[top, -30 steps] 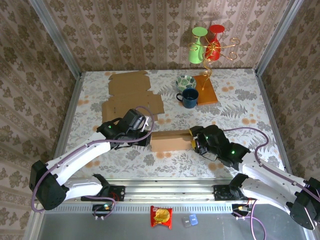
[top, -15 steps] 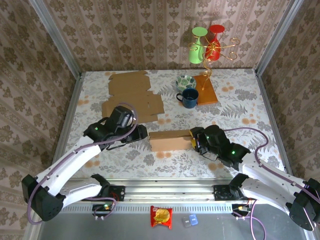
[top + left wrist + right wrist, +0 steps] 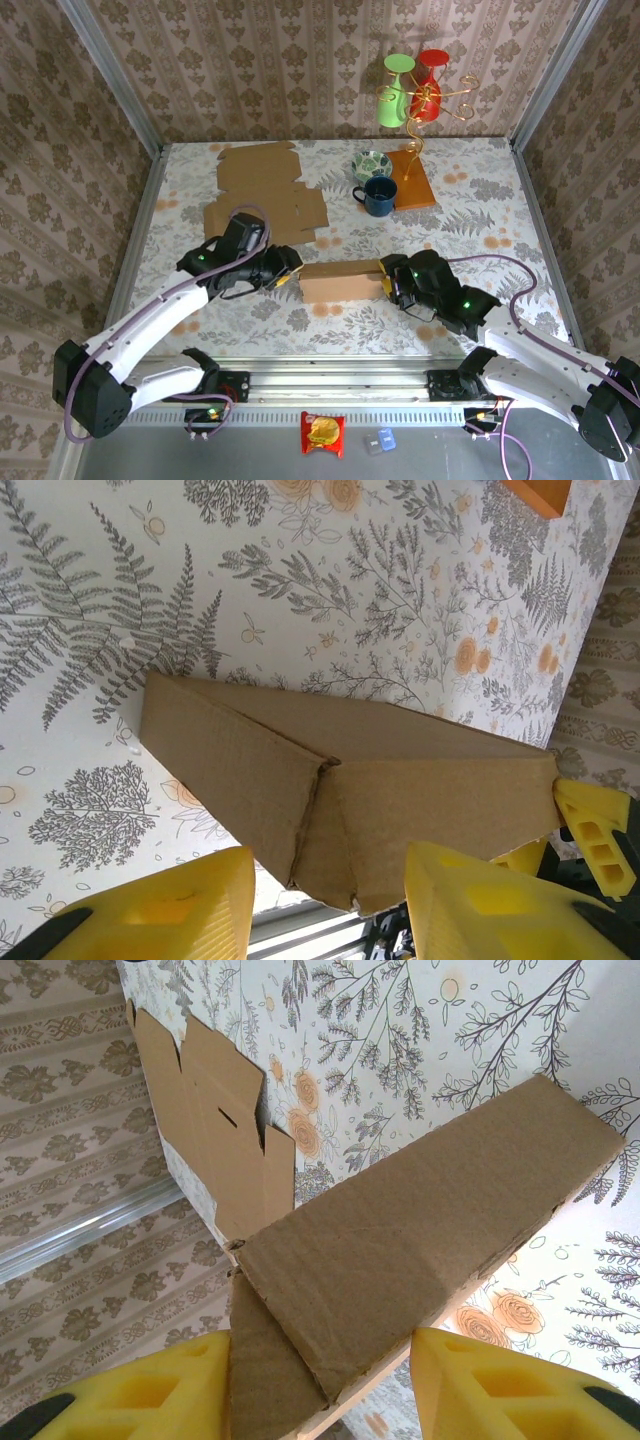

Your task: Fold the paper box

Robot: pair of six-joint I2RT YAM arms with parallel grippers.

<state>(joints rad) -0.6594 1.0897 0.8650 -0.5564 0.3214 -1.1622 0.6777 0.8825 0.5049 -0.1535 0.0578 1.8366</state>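
Observation:
The paper box (image 3: 340, 281) lies mid-table as a long, partly folded brown cardboard block. My left gripper (image 3: 287, 270) sits at its left end, open. In the left wrist view the box's corner (image 3: 340, 810) reaches down between the yellow fingers (image 3: 170, 910), with a gap beside the left one. My right gripper (image 3: 389, 281) is shut on the box's right end. In the right wrist view the cardboard (image 3: 400, 1230) and a bent end flap fill the space between both fingers (image 3: 480, 1385) of the right gripper (image 3: 320, 1385).
A flat unfolded cardboard sheet (image 3: 262, 195) lies at the back left, also seen as flat cardboard (image 3: 210, 1120). Behind the box stand a blue mug (image 3: 378, 195), a patterned bowl (image 3: 371, 163), an orange board (image 3: 415, 180) and a wire rack with goblets (image 3: 412, 95).
My left gripper opened, drew back to the left off the box's end, then came in toward it again. The right gripper's jaws closed in a little on the box's right end.

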